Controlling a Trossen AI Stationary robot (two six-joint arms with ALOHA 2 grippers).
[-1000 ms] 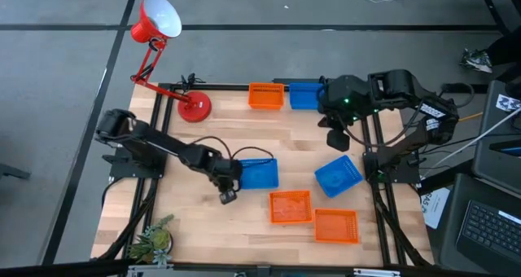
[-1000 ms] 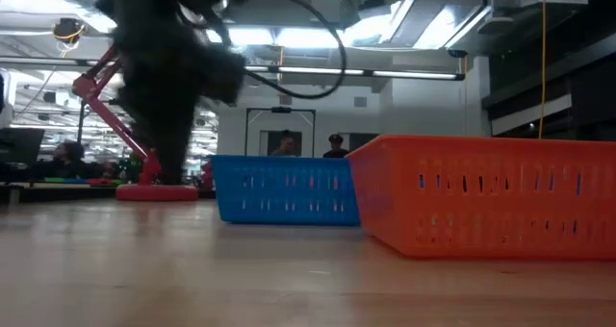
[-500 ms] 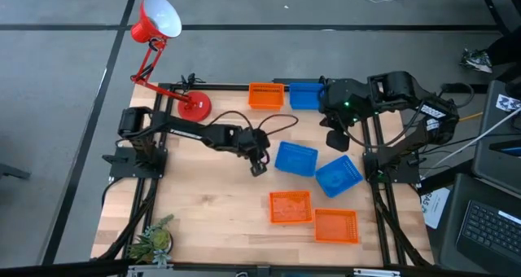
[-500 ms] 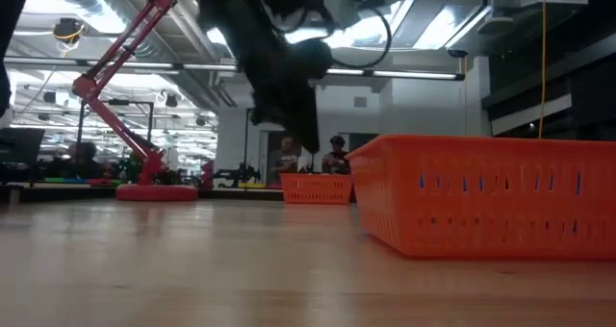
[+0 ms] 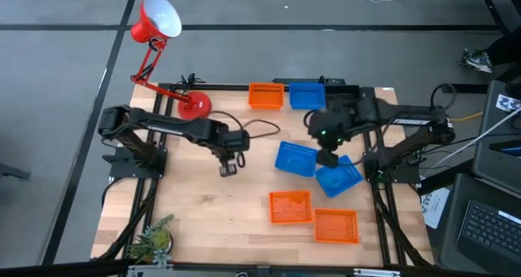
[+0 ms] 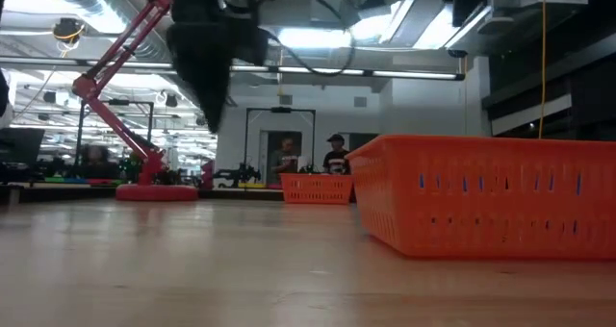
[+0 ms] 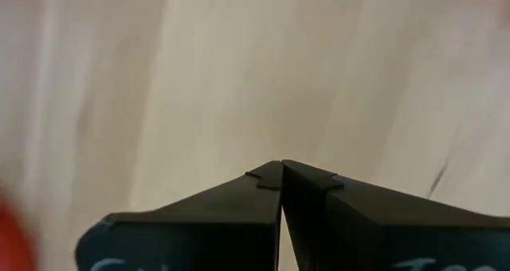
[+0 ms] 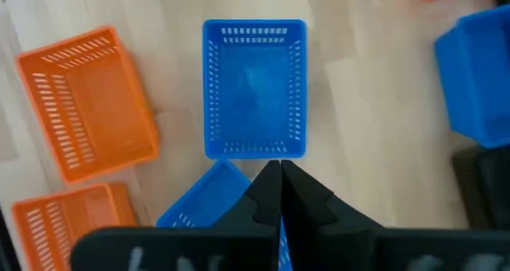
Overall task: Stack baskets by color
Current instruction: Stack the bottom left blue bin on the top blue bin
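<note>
The left gripper [image 5: 227,169] hangs with fingers pressed together over bare table [image 5: 203,220], holding nothing. The right gripper [image 5: 325,158], fingers also together and empty, hovers between two blue baskets [image 5: 295,158] [image 5: 338,178] at centre right. Two orange baskets [image 5: 290,207] [image 5: 335,225] lie nearer; an orange one [image 5: 265,95] and a blue one [image 5: 306,94] sit at the far edge.

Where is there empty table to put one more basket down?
Bare wood lies between the plant and the near orange baskets, below the left gripper. It's crowded where the two blue baskets touch under the right gripper.
</note>
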